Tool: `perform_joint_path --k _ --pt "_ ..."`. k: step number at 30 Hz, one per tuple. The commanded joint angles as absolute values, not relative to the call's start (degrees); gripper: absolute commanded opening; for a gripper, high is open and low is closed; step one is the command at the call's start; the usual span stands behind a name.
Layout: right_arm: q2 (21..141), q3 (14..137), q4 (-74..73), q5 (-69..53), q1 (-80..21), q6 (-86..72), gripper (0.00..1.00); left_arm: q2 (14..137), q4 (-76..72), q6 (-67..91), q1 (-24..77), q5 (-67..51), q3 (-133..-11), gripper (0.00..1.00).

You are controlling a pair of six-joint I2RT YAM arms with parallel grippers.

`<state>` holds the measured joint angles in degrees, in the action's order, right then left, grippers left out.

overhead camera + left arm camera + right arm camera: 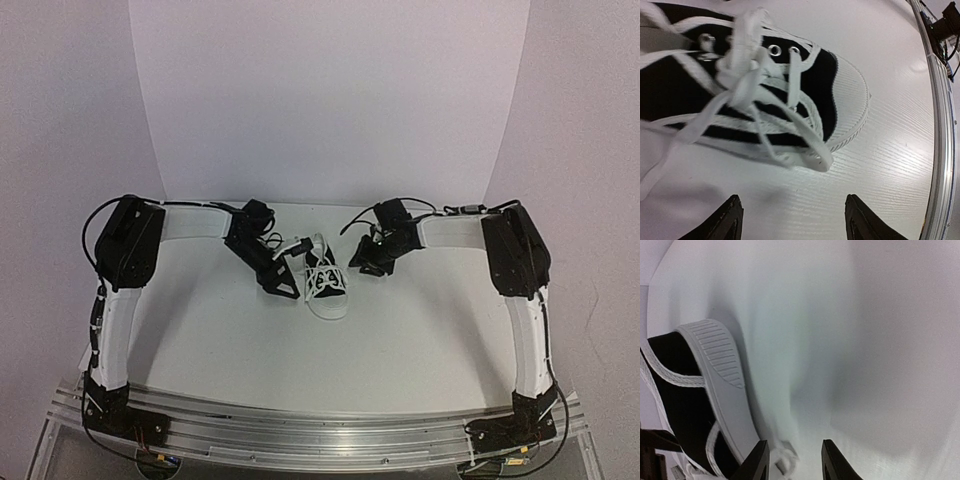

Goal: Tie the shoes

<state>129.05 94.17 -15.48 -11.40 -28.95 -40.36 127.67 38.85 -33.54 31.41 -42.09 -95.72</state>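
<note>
The shoe (326, 281) is a small black sneaker with a white sole and toe cap, standing mid-table with its toe toward the arm bases. Its white laces (747, 85) are bunched over the tongue, and one loop (816, 156) hangs down onto the table. My left gripper (290, 275) sits just left of the shoe. In the left wrist view the left gripper (795, 222) is open, with bare table between its fingers and the lace loop just beyond them. My right gripper (365, 262) is at the shoe's right, near the heel (715, 365). The right gripper (792, 462) is open, with a blurred lace end (786, 460) lying loose between its fingers.
The white table (420, 330) stretches around the shoe, backed by flat white walls. An aluminium rail (320, 435) with cables runs along the near edge, and the rail (940, 130) also shows at the right of the left wrist view.
</note>
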Motion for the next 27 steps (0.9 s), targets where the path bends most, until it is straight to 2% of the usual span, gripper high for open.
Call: perform_joint_path --k 1,4,7,13,21,27 --pt "116.26 89.08 -15.44 -6.76 -25.08 -35.95 0.44 118.58 39.94 -33.78 27.20 -42.14 -94.38 0.72" --pt "109.71 83.54 -15.39 -2.12 -22.67 -34.33 0.48 115.99 40.32 -31.42 23.98 -43.29 -93.41 0.83" --pt "102.77 76.52 -15.26 4.50 -19.33 -32.88 0.52 112.41 38.42 -28.63 20.09 -43.53 -90.27 0.87" --pt "84.92 58.36 -9.84 13.31 -9.96 -29.72 0.62 107.14 31.89 -16.33 5.71 -43.74 -83.36 0.99" --pt "64.25 33.07 5.05 26.76 -6.80 -18.66 0.68 97.57 28.83 -10.41 -6.28 -41.33 -73.07 1.00" --pt "58.48 17.75 21.00 30.04 -6.85 -14.74 0.70 88.44 22.59 -6.93 -10.59 -42.34 -59.63 1.00"
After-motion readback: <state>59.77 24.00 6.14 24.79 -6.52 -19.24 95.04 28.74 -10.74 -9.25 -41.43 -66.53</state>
